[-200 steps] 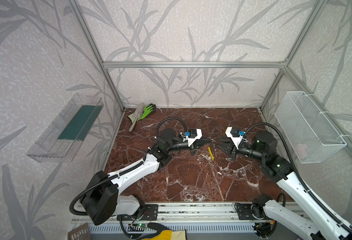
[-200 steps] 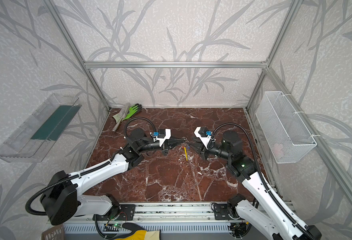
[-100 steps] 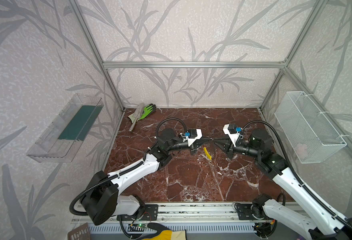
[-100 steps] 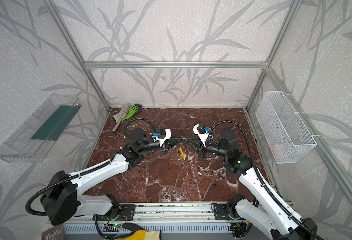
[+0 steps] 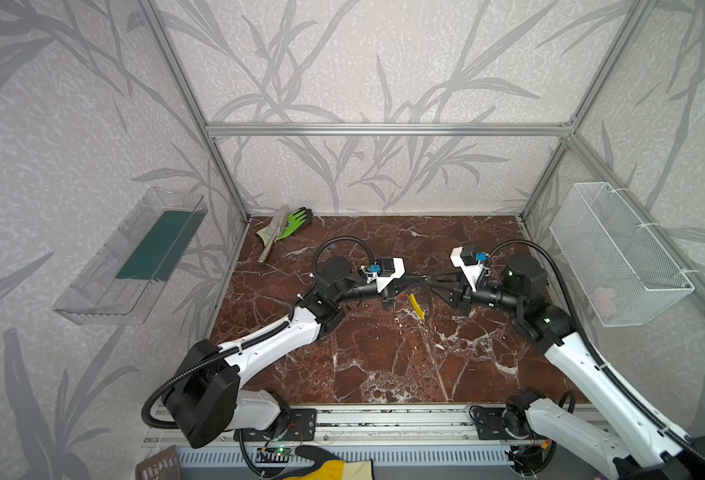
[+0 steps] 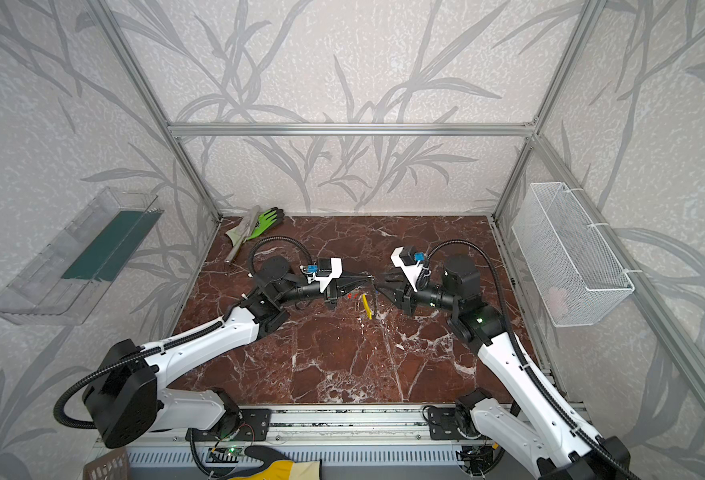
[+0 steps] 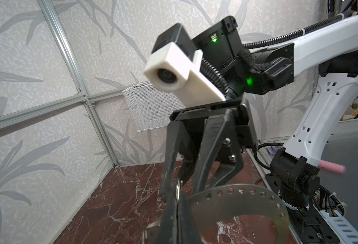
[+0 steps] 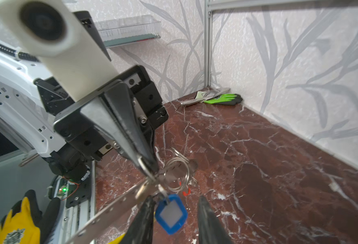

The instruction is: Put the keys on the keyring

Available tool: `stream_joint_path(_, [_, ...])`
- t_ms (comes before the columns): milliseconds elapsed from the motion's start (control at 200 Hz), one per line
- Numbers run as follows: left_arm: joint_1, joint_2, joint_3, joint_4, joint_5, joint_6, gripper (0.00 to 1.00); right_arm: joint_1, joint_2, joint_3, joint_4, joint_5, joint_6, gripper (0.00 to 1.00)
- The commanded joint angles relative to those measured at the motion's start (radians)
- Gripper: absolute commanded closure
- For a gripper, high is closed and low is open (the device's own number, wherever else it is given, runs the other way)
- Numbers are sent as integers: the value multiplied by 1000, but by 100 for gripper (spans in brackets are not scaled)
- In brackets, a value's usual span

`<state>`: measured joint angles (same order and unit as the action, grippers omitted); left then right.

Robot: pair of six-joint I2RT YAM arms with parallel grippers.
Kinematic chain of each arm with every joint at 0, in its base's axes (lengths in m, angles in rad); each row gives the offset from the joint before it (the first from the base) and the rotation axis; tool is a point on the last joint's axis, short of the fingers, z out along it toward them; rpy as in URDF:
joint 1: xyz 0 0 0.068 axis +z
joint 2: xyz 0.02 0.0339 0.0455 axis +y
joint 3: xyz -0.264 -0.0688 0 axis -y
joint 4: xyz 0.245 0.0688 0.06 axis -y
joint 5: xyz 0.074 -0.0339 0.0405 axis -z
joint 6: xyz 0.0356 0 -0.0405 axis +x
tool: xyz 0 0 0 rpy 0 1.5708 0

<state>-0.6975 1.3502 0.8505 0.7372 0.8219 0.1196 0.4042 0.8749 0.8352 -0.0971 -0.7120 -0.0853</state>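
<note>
Shifted slightly since a second ago: keyring (image 7: 237, 202), dangling above table (image 5: 384, 353), keys (image 8: 180, 169) bunched at its end, pinched by pressed-together left hand (image 8: 147, 169). Right hand (image 8: 174, 202) spread, straddling blue-headed key (image 8: 170, 213). Mid-threading; next, pinch that key, feed onto hoop.

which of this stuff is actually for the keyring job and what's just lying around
For the job: keyring, blue-tagged key, red-tagged key.
Lying about: green glove, trowel, wire basket, clear tray, yellow glove.
</note>
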Motion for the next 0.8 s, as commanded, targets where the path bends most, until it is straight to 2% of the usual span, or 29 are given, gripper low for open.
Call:
stream_joint_path(0, [4,13,37,76,40,-58,100,-8,-110,-16,-5,67,-139,64])
stream_joint_path(105, [5,26,52,83,76,-92,100,-10,-137,5,-15,44,-182,65])
stream_joint_path(285, [3,37,65,106,101,-131,100,-10,-85,48,-2,-58,-178,69])
stream_joint_path(510, [-3,29,62,95,114,-138,100,-11,-65,41,23,-37,-188,70])
stream_joint_path(800, [-7,30,68,89,122,-136,100,-9,-24,41,40,-84,-157,73])
